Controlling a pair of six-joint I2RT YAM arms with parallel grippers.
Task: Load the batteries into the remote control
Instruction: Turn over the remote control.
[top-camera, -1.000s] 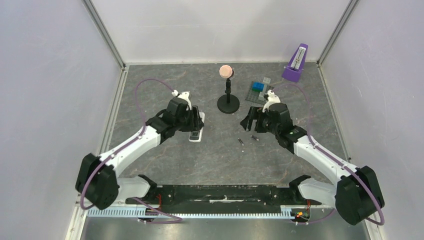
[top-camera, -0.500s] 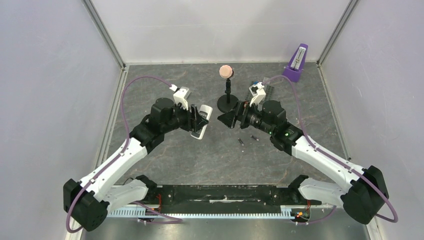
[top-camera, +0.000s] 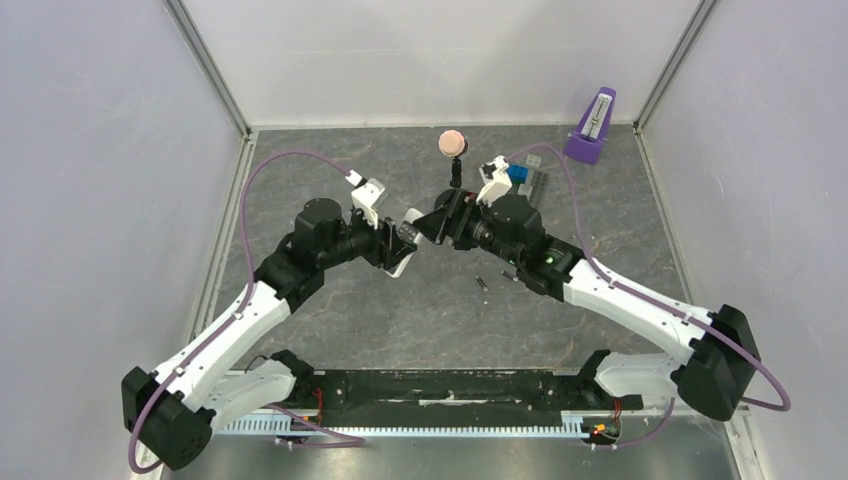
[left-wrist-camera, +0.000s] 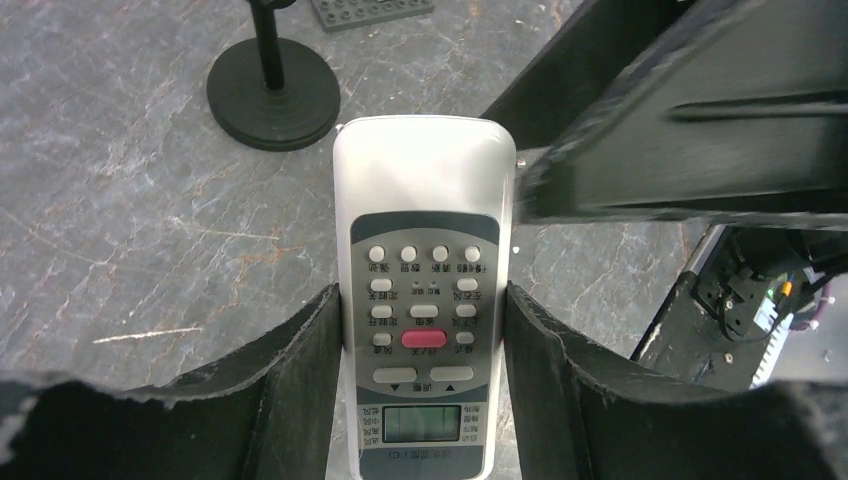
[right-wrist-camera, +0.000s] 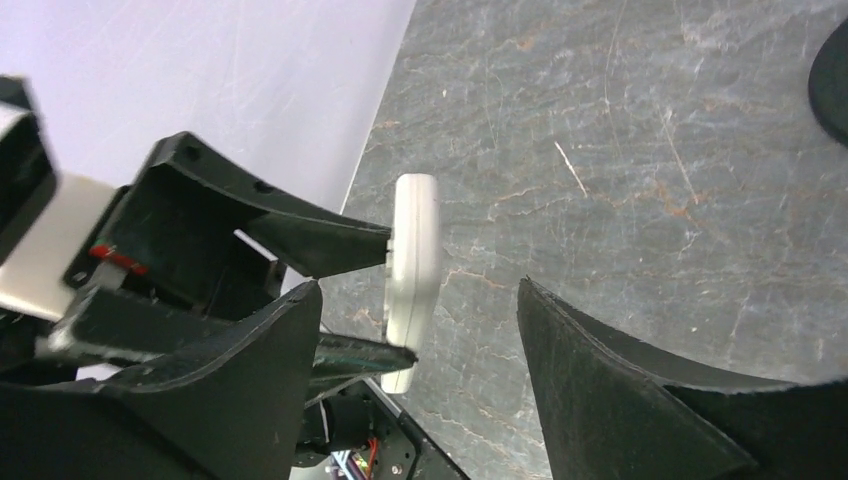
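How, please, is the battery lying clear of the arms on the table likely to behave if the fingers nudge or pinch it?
The battery is a thin cylinder lying on its side on the flat table, so a nudge would probably roll it. It looks tiny and slim, so it is likely light and easy to squirt out of a pinch.

- A dark grey, stone-patterned tabletop (top-camera: 420, 320) spreads out below me, veined with pale and rusty streaks.
- The far wall (top-camera: 440, 60) is a plain white panel.
- The left wall (top-camera: 90, 200) and right wall (top-camera: 770, 200) are pale lilac-grey panels, lightly scuffed.
- Silver metal posts (top-camera: 210, 70) rise at the two far corners.
- A metal strip (top-camera: 222, 230) edges the tabletop on the left.
- The light is soft and even, and the shadows are faint.
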